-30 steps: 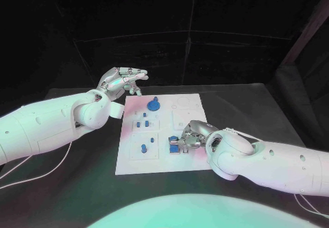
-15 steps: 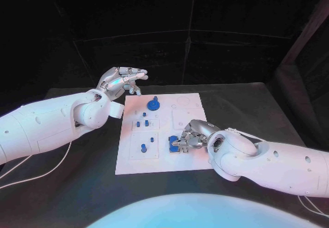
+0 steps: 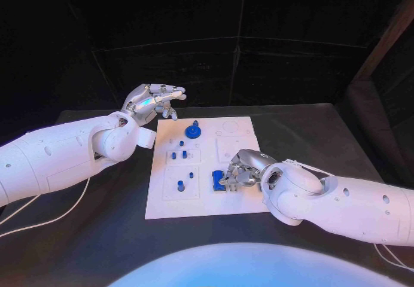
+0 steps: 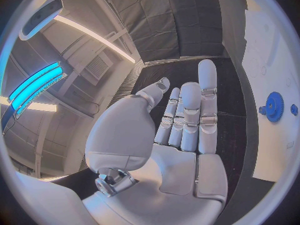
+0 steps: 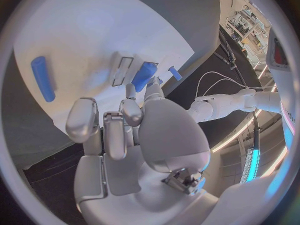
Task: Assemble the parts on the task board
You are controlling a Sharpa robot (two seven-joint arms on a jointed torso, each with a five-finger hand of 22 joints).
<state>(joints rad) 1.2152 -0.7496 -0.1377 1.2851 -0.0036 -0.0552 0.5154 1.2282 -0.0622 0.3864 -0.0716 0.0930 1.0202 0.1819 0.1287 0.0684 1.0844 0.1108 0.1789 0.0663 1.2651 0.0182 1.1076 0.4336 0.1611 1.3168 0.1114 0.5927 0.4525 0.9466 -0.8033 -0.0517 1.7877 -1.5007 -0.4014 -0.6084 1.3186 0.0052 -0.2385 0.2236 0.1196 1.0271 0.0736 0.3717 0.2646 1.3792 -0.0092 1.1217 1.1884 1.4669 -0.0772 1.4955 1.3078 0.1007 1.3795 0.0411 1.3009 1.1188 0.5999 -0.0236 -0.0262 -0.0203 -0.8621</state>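
Now right hand (image 3: 242,169) on blue part (image 3: 219,180)

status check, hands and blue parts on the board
Left hand open, raised off the white task board's far corner. Right hand at the blue block part, grip unclear. Nothing blocking.

The board (image 3: 207,200) is white and matt — like smooth plastic or painted sheet. The parts (image 3: 219,180) and the gear (image 3: 193,131) near the board's far edge look like blue plastic. The table (image 3: 319,137) is black and dull, faintly sheened. Both hands — left (image 3: 154,100), right (image 3: 244,167) — show silvery metal fingers with smooth, satin pads; the arms' (image 3: 60,152) white shells are glossy.
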